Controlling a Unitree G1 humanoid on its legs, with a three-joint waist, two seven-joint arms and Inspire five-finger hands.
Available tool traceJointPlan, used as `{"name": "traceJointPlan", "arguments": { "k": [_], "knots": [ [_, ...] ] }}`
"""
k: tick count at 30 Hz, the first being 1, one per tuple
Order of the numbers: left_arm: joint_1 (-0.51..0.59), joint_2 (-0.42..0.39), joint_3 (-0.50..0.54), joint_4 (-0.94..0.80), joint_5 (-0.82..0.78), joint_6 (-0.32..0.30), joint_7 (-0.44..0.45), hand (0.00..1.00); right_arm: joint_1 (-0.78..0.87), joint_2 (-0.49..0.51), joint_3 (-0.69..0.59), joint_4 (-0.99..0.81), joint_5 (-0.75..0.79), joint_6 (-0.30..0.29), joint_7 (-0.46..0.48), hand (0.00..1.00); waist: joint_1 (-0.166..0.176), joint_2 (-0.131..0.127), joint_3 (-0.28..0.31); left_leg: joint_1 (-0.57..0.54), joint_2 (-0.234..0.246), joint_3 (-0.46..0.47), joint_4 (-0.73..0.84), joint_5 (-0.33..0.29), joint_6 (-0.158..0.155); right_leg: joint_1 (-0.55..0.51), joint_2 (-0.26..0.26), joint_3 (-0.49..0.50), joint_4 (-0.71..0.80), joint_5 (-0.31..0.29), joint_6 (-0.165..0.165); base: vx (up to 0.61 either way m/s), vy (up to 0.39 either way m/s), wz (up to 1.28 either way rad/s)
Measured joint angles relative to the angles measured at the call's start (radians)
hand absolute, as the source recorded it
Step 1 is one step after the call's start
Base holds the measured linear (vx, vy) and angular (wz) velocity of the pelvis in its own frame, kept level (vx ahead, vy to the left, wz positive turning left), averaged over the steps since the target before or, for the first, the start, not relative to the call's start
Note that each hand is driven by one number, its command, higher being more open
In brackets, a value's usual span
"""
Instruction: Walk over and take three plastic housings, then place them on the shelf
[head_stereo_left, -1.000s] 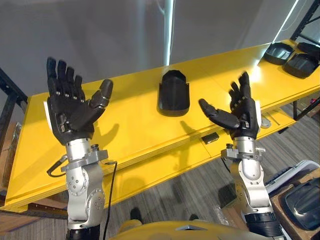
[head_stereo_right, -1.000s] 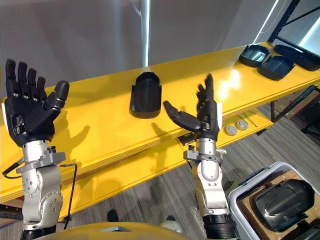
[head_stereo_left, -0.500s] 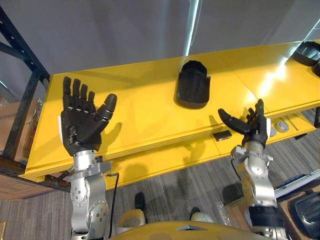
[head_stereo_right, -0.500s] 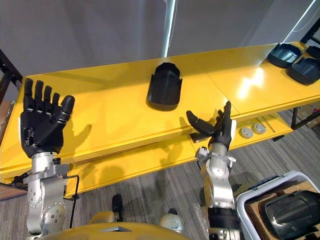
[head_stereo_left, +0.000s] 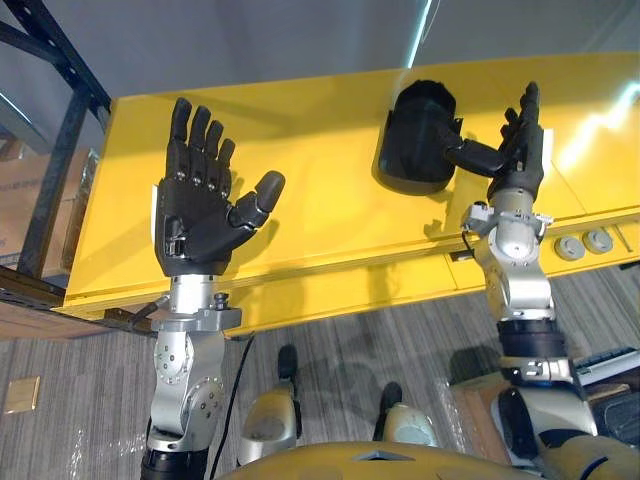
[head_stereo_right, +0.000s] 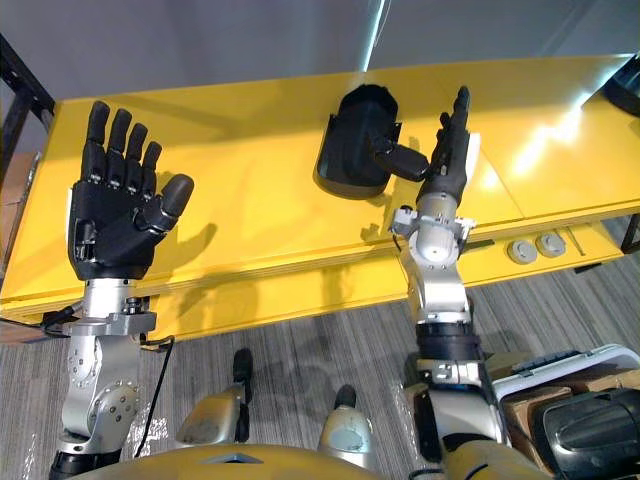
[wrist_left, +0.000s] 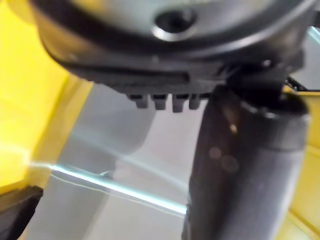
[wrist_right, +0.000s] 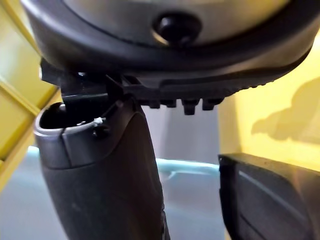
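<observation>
Since half a second ago the whole view has shifted, so that is your camera moving. Against the housing (head_stereo_left: 413, 150), though, your right robot hand (head_stereo_left: 517, 160) has come up from the desk's front edge and now stands just beside the housing's right side. Its fingers are straight and pointing up, its thumb reaches across the housing's edge in the eye views, and it holds nothing. The right wrist view shows a gap between thumb and housing, so I cannot tell you of any contact. Your left robot hand (head_stereo_left: 205, 215) is as before: raised at the left of the frame, palm toward you, fingers spread wide, empty. The housing is a matte black shell, rounded at its far end and squared off at the near one. It lies flat on the yellow desk (head_stereo_left: 300, 170) in the upper middle of the frame.
</observation>
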Motion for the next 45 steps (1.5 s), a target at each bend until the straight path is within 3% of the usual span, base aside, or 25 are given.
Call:
{"name": "traceJointPlan", "arguments": {
  "k": [8, 12, 13, 16, 21, 31, 38, 45],
  "knots": [
    [-0.069, 0.005, -0.013, 0.008, 0.0, -0.006, 0.029, 1.0, -0.19, -0.109, 0.022, 0.147, -0.047, 0.098, 0.006, 1.0, -0.002, 0.032, 0.1, -0.031, 0.002, 0.0, 0.001, 0.015, 0.001, -0.059, 0.001, 0.01, 0.056, -0.007, 0.001, -0.02, -0.03, -0.01],
    [-0.09, 0.011, -0.024, 0.015, 0.0, -0.006, 0.041, 1.0, -0.252, -0.135, 0.05, 0.186, -0.106, 0.131, 0.037, 1.0, -0.005, 0.036, 0.124, -0.046, 0.003, 0.003, 0.002, 0.016, 0.0, -0.086, 0.0, 0.019, 0.075, -0.011, 0.0, -0.02, -0.044, -0.04],
    [-0.1, 0.02, -0.024, 0.017, 0.0, -0.009, 0.044, 1.0, -0.269, -0.152, 0.067, 0.187, -0.129, 0.142, 0.052, 0.0, -0.005, 0.036, 0.141, -0.046, 0.002, 0.005, 0.003, 0.017, 0.001, -0.093, -0.002, 0.024, 0.088, -0.016, -0.002, -0.01, -0.051, -0.03],
    [-0.123, 0.035, -0.024, 0.051, -0.001, -0.024, 0.048, 1.0, -0.304, -0.17, 0.082, 0.187, -0.175, 0.158, 0.085, 0.0, -0.009, 0.037, 0.176, -0.063, 0.003, 0.003, 0.048, 0.0, 0.002, -0.099, -0.006, 0.027, 0.109, -0.025, -0.002, -0.02, -0.045, -0.01],
    [-0.129, 0.036, -0.023, 0.087, -0.001, -0.024, 0.06, 1.0, -0.337, -0.241, 0.133, 0.187, -0.253, 0.196, 0.156, 0.0, -0.008, 0.036, 0.179, -0.082, 0.012, 0.005, 0.086, -0.018, 0.001, -0.109, -0.003, 0.029, 0.121, -0.031, -0.007, -0.02, -0.043, -0.02],
    [-0.129, 0.036, -0.024, 0.087, 0.0, -0.024, 0.068, 1.0, -0.425, -0.285, 0.242, 0.266, -0.442, 0.282, 0.214, 0.0, -0.002, 0.035, 0.18, -0.082, 0.021, 0.005, 0.095, -0.023, -0.004, -0.107, 0.007, 0.028, 0.117, -0.038, -0.018, -0.01, -0.019, -0.01],
    [-0.12, 0.044, -0.023, 0.087, -0.001, -0.025, 0.079, 1.0, -0.515, -0.321, 0.305, 0.385, -0.443, 0.274, 0.206, 0.0, 0.003, 0.035, 0.182, -0.082, 0.021, 0.001, 0.099, -0.026, -0.002, -0.092, 0.007, 0.021, 0.099, -0.031, -0.009, 0.0, -0.006, 0.02],
    [-0.121, 0.086, -0.072, 0.136, -0.006, -0.042, 0.088, 1.0, -0.621, -0.348, 0.393, 0.549, -0.463, 0.204, 0.146, 0.0, 0.03, 0.036, 0.188, -0.082, 0.039, 0.004, 0.099, -0.028, -0.005, -0.088, 0.022, 0.024, 0.083, -0.023, -0.01, 0.01, -0.026, -0.03]
  ]
}}
